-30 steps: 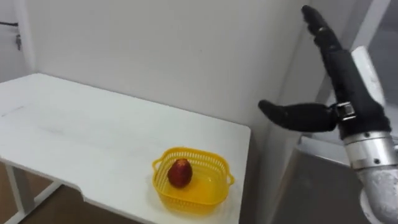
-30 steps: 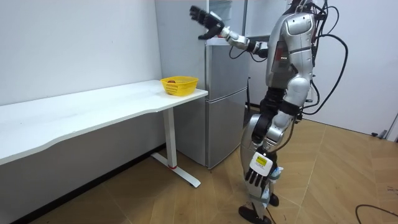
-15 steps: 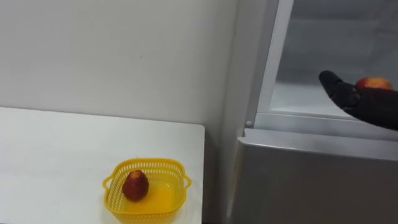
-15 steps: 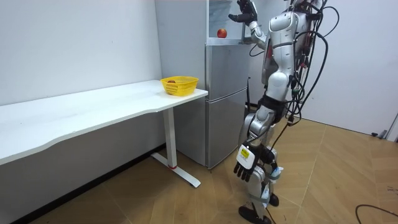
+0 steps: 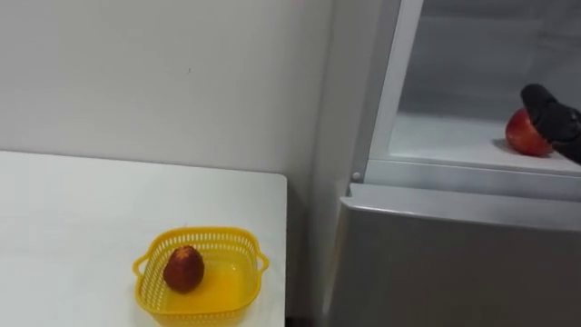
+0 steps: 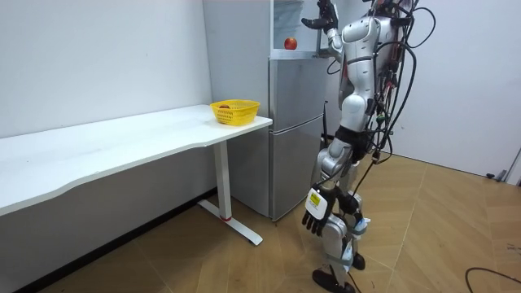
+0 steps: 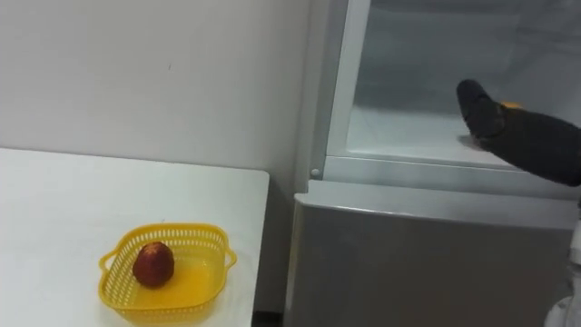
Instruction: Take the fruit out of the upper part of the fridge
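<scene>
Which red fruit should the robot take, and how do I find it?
Find the grey fridge beside the white table and look into its open top part. On the pale shelf there lies a red fruit, next to the robot's black right hand. The other red fruit sits in the yellow basket on the table.

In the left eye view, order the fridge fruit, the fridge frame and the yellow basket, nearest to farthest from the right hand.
1. Red fruit, on the fridge shelf, beside the right hand.
2. Fridge frame, upright post left of the shelf.
3. Yellow basket, on the table, far left.
</scene>
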Available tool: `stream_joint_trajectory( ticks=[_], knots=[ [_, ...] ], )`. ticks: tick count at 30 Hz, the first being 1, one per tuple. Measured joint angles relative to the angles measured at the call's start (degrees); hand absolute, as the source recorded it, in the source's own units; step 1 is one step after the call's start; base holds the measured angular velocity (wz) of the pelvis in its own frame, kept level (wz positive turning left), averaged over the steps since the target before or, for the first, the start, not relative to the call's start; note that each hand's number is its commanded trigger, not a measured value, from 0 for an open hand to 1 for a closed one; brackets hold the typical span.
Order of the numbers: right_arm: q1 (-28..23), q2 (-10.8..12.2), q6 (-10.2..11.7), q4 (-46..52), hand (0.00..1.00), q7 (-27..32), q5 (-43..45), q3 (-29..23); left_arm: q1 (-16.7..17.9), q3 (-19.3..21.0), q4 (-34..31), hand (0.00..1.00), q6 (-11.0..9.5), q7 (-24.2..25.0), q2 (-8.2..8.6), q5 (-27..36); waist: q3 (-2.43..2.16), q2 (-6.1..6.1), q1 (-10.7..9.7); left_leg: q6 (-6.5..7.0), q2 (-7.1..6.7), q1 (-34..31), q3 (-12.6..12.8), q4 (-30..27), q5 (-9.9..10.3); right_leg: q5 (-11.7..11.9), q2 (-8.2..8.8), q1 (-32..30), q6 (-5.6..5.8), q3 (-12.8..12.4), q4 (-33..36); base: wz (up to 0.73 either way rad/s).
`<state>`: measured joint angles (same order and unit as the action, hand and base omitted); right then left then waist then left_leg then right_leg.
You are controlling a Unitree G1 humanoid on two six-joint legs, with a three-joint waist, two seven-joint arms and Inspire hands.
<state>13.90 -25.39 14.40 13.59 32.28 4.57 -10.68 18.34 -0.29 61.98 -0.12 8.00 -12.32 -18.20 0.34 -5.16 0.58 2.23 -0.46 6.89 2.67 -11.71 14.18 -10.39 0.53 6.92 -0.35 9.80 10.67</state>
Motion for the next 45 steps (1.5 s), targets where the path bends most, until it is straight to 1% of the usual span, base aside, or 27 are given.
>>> stream_joint_trajectory(
  ticks=[2,4,6,9,12,13,15,17,19,20,22,24,26,28,33,35,36,37,38,41,45],
  knots=[
    [0.1,-0.3,0.0,-1.2,0.0,-0.3,-0.4,0.0,0.0,0.0,0.0,0.0,0.0,-0.3,0.0,0.0,-0.07,-0.13,0.0,0.0,0.01,0.0,0.0,0.0,0.0,0.0,0.0,0.0,0.05,0.0,0.0,0.0],
    [0.2,-1.3,-0.6,-4.0,0.0,-1.2,-2.3,0.0,-0.2,0.1,-0.1,0.0,0.0,-0.5,-0.03,0.0,-0.12,-0.52,0.2,0.0,0.0,0.0,-0.1,0.0,0.0,0.0,0.03,0.1,0.06,0.1,0.0,0.0],
    [0.4,-1.3,-1.4,-5.7,0.0,-1.3,-2.9,0.0,-0.2,0.0,0.0,0.0,0.1,-0.7,-0.1,0.0,-0.12,-0.78,0.3,0.0,0.01,0.0,-0.2,0.0,0.0,0.0,0.03,0.1,0.06,0.2,0.0,0.0],
    [0.9,-1.5,-1.7,-9.4,0.0,-2.4,-6.0,0.0,-0.4,0.0,0.0,0.0,0.2,-0.8,-0.26,0.0,-0.11,-1.11,0.6,0.0,-0.02,-0.1,-0.4,0.0,0.0,0.0,0.08,0.1,0.06,0.5,0.0,0.03],
    [1.7,-2.7,-2.4,-14.7,0.0,-4.0,-7.6,0.0,-0.4,0.1,-0.1,0.0,0.2,-0.6,-0.35,0.0,0.01,-1.51,0.9,0.03,-0.17,-0.3,-1.1,-0.1,0.0,-0.1,0.35,0.3,0.11,1.9,0.0,0.1],
    [2.6,-3.3,-2.9,-17.4,0.0,-4.8,-7.6,0.0,-0.4,0.1,-0.1,0.0,0.3,-0.1,-0.5,0.0,0.07,-1.63,0.9,0.03,-0.18,-0.3,-1.3,-0.1,-0.1,-0.1,0.38,0.3,0.11,2.0,0.0,0.1],
    [4.3,-3.7,-4.0,-20.5,0.0,-5.4,-7.6,0.0,-0.3,0.1,-0.1,0.0,0.6,0.5,-0.75,0.0,0.16,-1.82,1.0,0.02,-0.18,-0.4,-1.5,-0.1,-0.1,-0.1,0.41,0.3,0.11,2.5,0.0,0.08],
    [5.3,-4.3,-4.6,-22.5,0.0,-5.7,-8.8,0.0,-0.3,0.0,-0.3,0.0,0.6,0.5,-1.06,0.1,0.24,-2.05,1.0,-0.01,-0.19,-0.7,-1.8,-0.2,-0.1,-0.1,0.39,0.2,0.11,3.0,-0.1,0.1],
    [5.8,-5.7,-4.6,-23.9,0.0,-5.7,-10.3,0.3,-0.4,0.1,-0.8,0.0,0.9,0.5,-1.49,0.1,0.12,-2.35,1.1,-0.05,-0.21,-1.6,-2.5,-0.9,-0.1,-0.1,0.42,-0.1,0.11,3.8,-0.1,0.16],
    [6.0,-5.9,-4.7,-24.2,0.0,-5.7,-10.7,0.4,-0.4,0.1,-0.8,0.0,1.0,0.5,-1.61,0.1,0.11,-2.38,1.1,-0.06,-0.21,-1.8,-2.7,-1.1,-0.1,-0.1,0.43,-0.2,0.11,4.0,-0.1,0.19],
    [6.5,-6.5,-5.3,-24.7,0.0,-6.2,-11.5,0.4,-0.5,0.2,-0.9,0.0,1.1,0.5,-2.05,0.0,-0.07,-2.62,1.3,-0.1,-0.2,-2.1,-3.0,-1.5,-0.2,-0.1,0.43,-0.3,0.11,4.4,-0.1,0.13],
    [8.1,-6.8,-5.9,-26.7,0.0,-7.2,-13.3,0.5,-0.2,0.4,-1.3,0.0,1.4,0.5,-2.15,0.0,-0.19,-2.79,1.4,-0.11,-0.21,-2.3,-3.3,-1.7,-0.2,-0.1,0.46,-0.3,0.11,4.5,-0.1,0.04],
    [10.3,-7.5,-6.9,-29.5,0.0,-7.6,-15.2,0.4,0.3,1.8,-1.9,0.0,1.5,0.6,-2.02,0.0,-0.29,-2.93,1.3,-0.11,-0.19,-2.4,-3.6,-1.7,-0.2,-0.1,0.49,-0.3,0.11,4.5,-0.1,0.06],
    [12.2,-8.2,-7.1,-32.6,0.0,-8.2,-16.6,0.4,0.3,2.5,-1.9,0.0,1.6,0.6,-2.07,0.0,-0.32,-2.97,1.3,-0.1,-0.19,-2.4,-3.7,-1.7,-0.2,-0.1,0.53,-0.2,0.11,4.3,-0.1,0.04],
    [16.3,-9.7,-7.7,-41.0,0.0,-8.8,-18.3,0.6,0.3,2.4,-2.1,0.0,2.5,0.5,-2.31,0.0,-0.37,-2.88,1.3,-0.09,-0.16,-2.9,-3.9,-1.9,-0.2,-0.1,0.62,-0.2,0.11,4.6,-0.1,0.0],
    [17.6,-10.4,-8.2,-44.6,0.0,-8.7,-18.7,0.7,0.3,2.4,-2.1,0.0,2.7,0.5,-2.31,0.0,-0.62,-2.52,1.3,-0.09,-0.2,-2.9,-3.9,-1.9,-0.2,-0.1,0.59,-0.2,0.11,4.6,-0.1,0.0],
    [17.7,-10.5,-8.3,-45.1,0.0,-8.7,-18.7,0.7,0.4,2.4,-2.1,0.0,2.7,0.6,-2.31,0.0,-0.73,-2.36,1.3,-0.09,-0.22,-2.9,-3.9,-1.9,-0.2,-0.1,0.59,-0.2,0.11,4.6,-0.1,0.0],
    [17.7,-10.6,-8.3,-45.6,0.0,-8.7,-18.8,0.7,0.5,2.4,-2.1,0.0,2.8,0.6,-2.31,0.0,-0.94,-2.0,1.3,-0.1,-0.25,-2.9,-3.8,-1.9,-0.2,-0.1,0.55,-0.2,0.11,4.6,-0.1,0.0],
    [17.7,-10.6,-8.3,-45.8,0.0,-8.7,-18.8,0.7,0.5,2.4,-2.1,0.0,2.8,0.6,-2.31,0.0,-1.01,-1.85,1.3,-0.1,-0.25,-2.8,-3.8,-1.8,-0.2,-0.1,0.53,-0.2,0.11,4.5,-0.1,0.0],
    [17.7,-10.7,-8.5,-46.7,0.0,-8.8,-18.9,0.8,0.5,2.4,-2.2,0.0,3.1,0.4,-2.37,0.0,-0.97,-1.42,1.3,-0.24,-0.24,-2.3,-3.7,-1.6,-0.2,-0.1,0.42,0.1,0.11,4.5,-0.1,0.0],
    [17.7,-10.7,-9.1,-46.8,0.0,-9.4,-19.8,1.0,0.5,2.4,-2.3,0.0,3.5,0.4,-2.35,0.0,-0.82,-1.61,1.1,-0.41,-0.18,-2.3,-3.6,-1.6,-0.3,-0.1,0.34,0.1,0.1,4.5,-0.1,0.0]
  ],
)
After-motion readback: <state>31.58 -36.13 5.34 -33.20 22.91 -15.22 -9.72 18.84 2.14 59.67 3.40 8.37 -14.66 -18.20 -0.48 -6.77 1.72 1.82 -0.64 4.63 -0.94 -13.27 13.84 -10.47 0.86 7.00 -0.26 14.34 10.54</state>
